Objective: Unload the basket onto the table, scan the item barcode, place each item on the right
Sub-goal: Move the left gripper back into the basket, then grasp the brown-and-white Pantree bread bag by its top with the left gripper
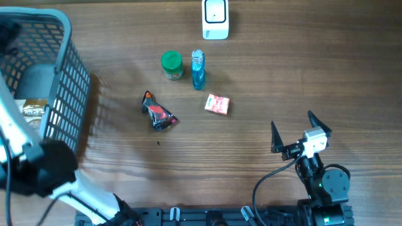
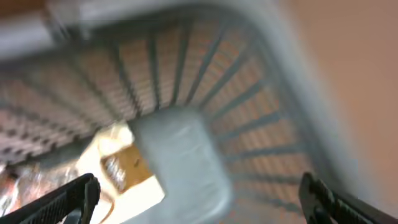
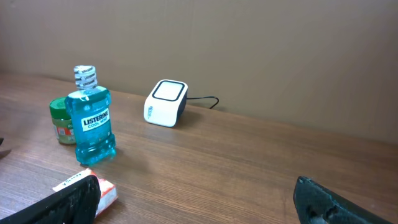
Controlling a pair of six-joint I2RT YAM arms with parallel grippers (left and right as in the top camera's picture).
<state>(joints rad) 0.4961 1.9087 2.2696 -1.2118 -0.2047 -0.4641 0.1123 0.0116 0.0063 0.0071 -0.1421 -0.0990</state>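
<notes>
The white barcode scanner (image 1: 215, 17) stands at the table's far edge, also seen in the right wrist view (image 3: 166, 103). Loose items lie mid-table: a green-lidded jar (image 1: 172, 64), a blue mouthwash bottle (image 1: 198, 69), a pink-red packet (image 1: 217, 104) and a red-black pouch (image 1: 159, 114). My left gripper (image 2: 198, 193) hangs open over the grey basket (image 1: 59, 69), above its bare floor and a yellow-white packet (image 2: 124, 165). It holds nothing. My right gripper (image 1: 292, 122) is open and empty near the front right, facing the bottle (image 3: 93, 118) and the packet (image 3: 107, 191).
The basket's tall mesh wall (image 2: 249, 93) is below the left gripper. The scanner's cable (image 3: 202, 99) trails off behind it. The left arm (image 1: 19, 144) reaches over the basket from the front left. Bare wood lies between the right gripper and the scanner.
</notes>
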